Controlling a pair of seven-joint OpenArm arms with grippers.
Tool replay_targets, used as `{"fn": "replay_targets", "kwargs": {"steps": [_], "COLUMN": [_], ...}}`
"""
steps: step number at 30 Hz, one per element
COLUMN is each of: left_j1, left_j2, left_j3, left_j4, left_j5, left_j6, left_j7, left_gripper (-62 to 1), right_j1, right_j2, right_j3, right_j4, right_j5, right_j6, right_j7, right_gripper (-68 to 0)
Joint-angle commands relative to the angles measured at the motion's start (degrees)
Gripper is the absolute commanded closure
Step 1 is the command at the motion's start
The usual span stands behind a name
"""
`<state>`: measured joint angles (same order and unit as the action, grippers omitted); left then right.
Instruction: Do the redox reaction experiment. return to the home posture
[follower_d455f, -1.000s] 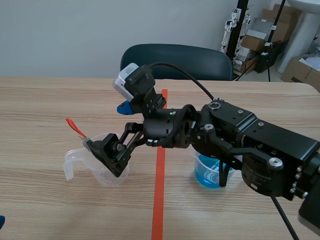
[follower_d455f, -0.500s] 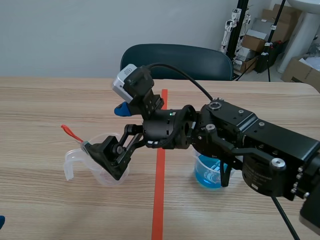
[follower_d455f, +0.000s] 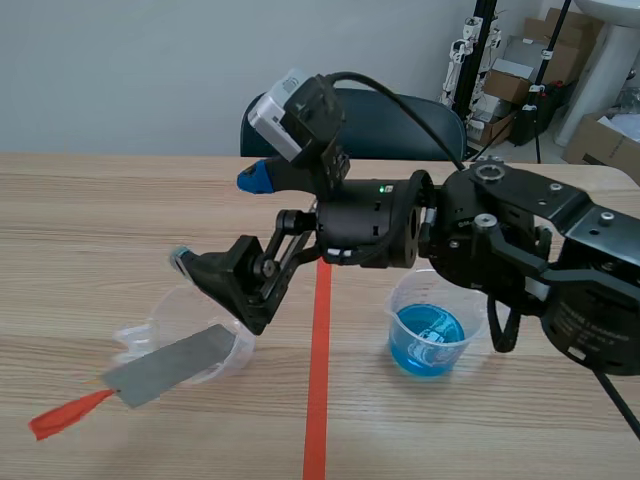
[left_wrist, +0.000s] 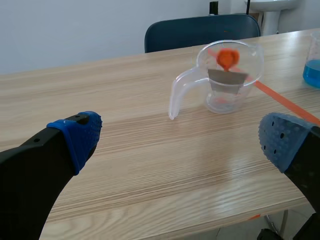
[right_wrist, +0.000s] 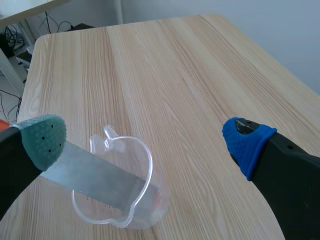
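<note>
Strip (follower_d455f: 170, 365) of grey metal stands slanted in a clear jug (follower_d455f: 190, 335) on the desk (follower_d455f: 100, 200), at about 8 o'clock from the scene view's middle. The right end effector (follower_d455f: 218, 220) hangs just above the jug with its fingers spread wide, one pad over the jug's rim and the other raised toward 12 o'clock. It grips nothing. Whether the lower finger brushes the strip cannot be told, as that pad hides part of it in the right wrist view. The left end effector (left_wrist: 180, 142) is also spread wide and holds nothing, with the jug well ahead of it, toward 1 o'clock.

In the scene view the strip's long axis runs from 2 o'clock to 8 o'clock. Its grey end sits inside the jug, and its red tag (follower_d455f: 65, 418) sticks out past the rim at the 8 o'clock end.

A beaker (follower_d455f: 432, 330) of blue liquid stands at 3 o'clock from the jug, across the red tape line (follower_d455f: 320, 380). The desk is pale wood grain. Beyond it, at 12 o'clock, are a dark chair (follower_d455f: 350, 110) and a plain wall (follower_d455f: 120, 70), with boxes (follower_d455f: 520, 75) at 2 o'clock.
</note>
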<state>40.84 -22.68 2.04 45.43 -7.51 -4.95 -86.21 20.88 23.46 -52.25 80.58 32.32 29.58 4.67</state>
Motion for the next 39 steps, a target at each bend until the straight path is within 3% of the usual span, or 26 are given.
{"fn": "replay_targets", "kwargs": {"steps": [1, 8, 14, 25, 31, 39], "left_j1": [2.2, 11.5, 18.1, 22.5, 22.6, 22.6], "left_j2": [-2.2, -8.5, -12.5, -14.7, -15.2, -20.2], "left_j3": [-0.4, -6.1, -12.6, -20.2, -22.2, -22.3], "left_j4": [2.6, 11.5, 20.7, 36.1, 45.0, 55.6], "left_j5": [-1.4, -7.1, -9.3, -9.2, -9.0, -9.0], "left_j6": [-0.1, -0.2, -0.5, -0.8, -0.8, -0.7], "left_j7": [-2.8, -2.8, -2.4, 7.0, 15.2, 25.2], "left_gripper": [-62.3, -62.3, -62.3, -62.3, -62.3, -62.3], "right_j1": [0.7, 0.7, 0.7, 0.7, 0.2, -4.4], "right_j2": [1.1, 6.8, 12.4, 24.3, 30.8, 37.4], "right_j3": [0.4, 0.4, 0.4, 3.9, 4.4, 7.0], "right_j4": [2.7, 9.5, 13.0, 17.5, 18.7, 18.7], "right_j5": [1.6, 5.0, 9.0, 15.8, 16.2, 16.2], "right_j6": [0.0, 0.0, -0.1, 0.0, 0.0, 0.0], "right_j7": [0.8, 0.8, 1.4, 7.4, 10.9, 19.5], "right_gripper": [-67.9, -67.9, -67.9, -67.9, -67.9, -67.9]}}
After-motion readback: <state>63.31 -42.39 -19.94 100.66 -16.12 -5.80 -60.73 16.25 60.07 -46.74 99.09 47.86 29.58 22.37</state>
